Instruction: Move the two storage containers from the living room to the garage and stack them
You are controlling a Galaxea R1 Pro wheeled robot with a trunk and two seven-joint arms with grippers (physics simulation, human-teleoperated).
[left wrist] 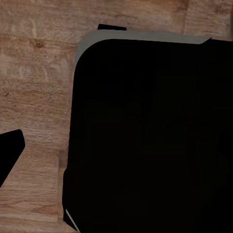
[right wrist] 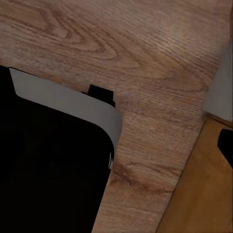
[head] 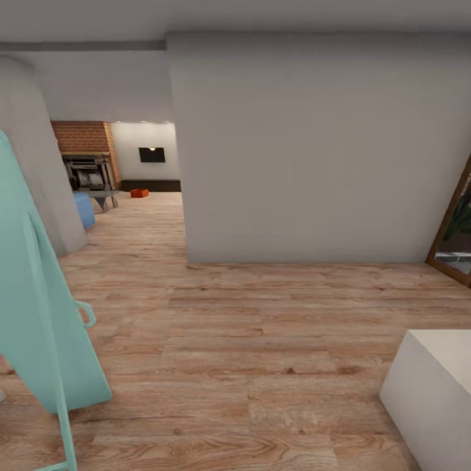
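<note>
One red-orange storage container (head: 139, 193) lies small and far off on the light wood-plank floor of the living room (head: 140, 203), seen through the opening at the back left. Beside it stand the red brick chimney (head: 82, 137) with its fireplace (head: 88, 171). The garage is out of view. In the left wrist view a dark tip (left wrist: 9, 153) juts in at the frame's edge over the planks; the right wrist view has a similar dark tip (right wrist: 226, 144). Whether either gripper is open or shut cannot be told. Nothing is seen held.
A big white wall (head: 307, 150) blocks the way straight ahead. A tall teal board (head: 33, 314) leans close on the left, and a white block (head: 435, 392) sits at the lower right. A wood-framed glass door (head: 458, 229) is at the right. The robot's black base (left wrist: 150, 136) hangs over the planks.
</note>
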